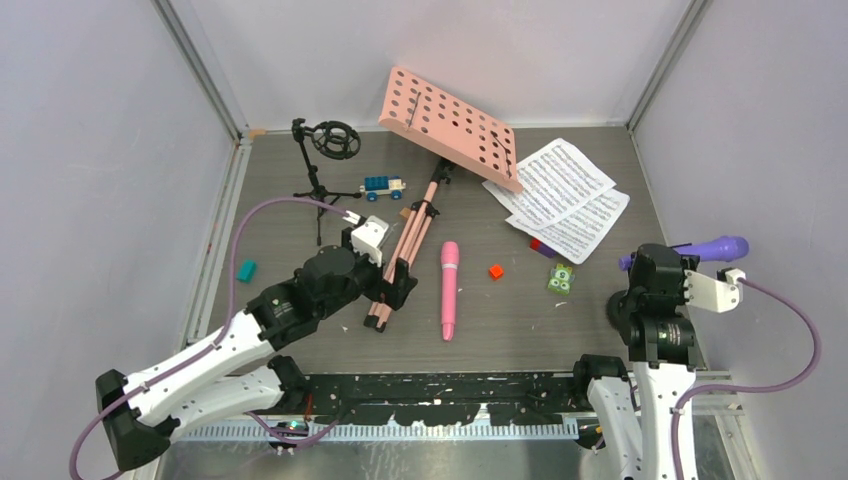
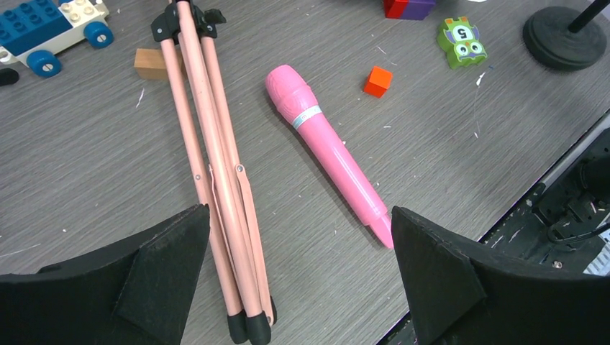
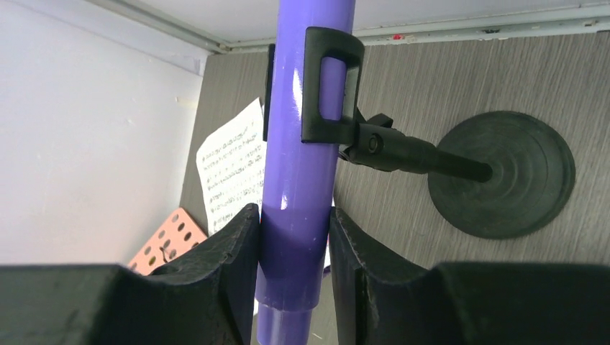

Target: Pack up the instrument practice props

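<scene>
The pink perforated music rack (image 1: 450,125) leans at the back, its folded tripod legs (image 1: 405,245) lying on the table. My left gripper (image 1: 395,285) is open and empty over the legs' capped ends (image 2: 248,323), with the pink microphone (image 2: 331,154) lying on the table to the right. White sheet-music pages (image 1: 560,195) lie at the back right. My right gripper (image 3: 295,266) is shut on the purple microphone (image 3: 306,180), which sits in the clip of a black mic mount (image 3: 503,172). A second black mic mount (image 1: 325,150) stands at the back left.
A blue toy car (image 1: 383,187) sits by the rack's legs. Small blocks lie about: teal (image 1: 246,270) at the left, red (image 1: 495,271), green (image 1: 560,279), a wooden one (image 2: 149,63). Walls close in on three sides.
</scene>
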`<action>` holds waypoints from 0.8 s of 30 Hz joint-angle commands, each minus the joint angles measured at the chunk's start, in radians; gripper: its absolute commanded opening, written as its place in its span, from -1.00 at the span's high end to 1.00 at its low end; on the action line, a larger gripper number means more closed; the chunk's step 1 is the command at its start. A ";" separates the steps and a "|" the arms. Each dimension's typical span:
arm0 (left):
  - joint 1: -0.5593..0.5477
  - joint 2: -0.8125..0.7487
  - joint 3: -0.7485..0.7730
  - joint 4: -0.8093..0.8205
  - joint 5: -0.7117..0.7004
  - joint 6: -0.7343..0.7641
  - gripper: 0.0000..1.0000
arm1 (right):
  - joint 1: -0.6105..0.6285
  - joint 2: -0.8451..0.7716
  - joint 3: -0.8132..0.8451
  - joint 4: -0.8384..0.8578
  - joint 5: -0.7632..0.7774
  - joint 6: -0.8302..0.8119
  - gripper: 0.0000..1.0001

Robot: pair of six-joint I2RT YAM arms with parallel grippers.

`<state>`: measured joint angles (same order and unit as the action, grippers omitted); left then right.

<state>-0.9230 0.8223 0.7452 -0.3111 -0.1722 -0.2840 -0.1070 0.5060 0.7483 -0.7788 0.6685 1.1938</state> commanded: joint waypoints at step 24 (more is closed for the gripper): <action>-0.005 -0.092 -0.087 0.263 0.082 0.051 -0.93 | -0.002 0.089 0.247 0.382 -0.585 -0.335 0.99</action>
<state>-0.9230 0.7719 0.6823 -0.1867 -0.1509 -0.2729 -0.1078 0.5308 0.8974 -0.6281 0.2932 0.8818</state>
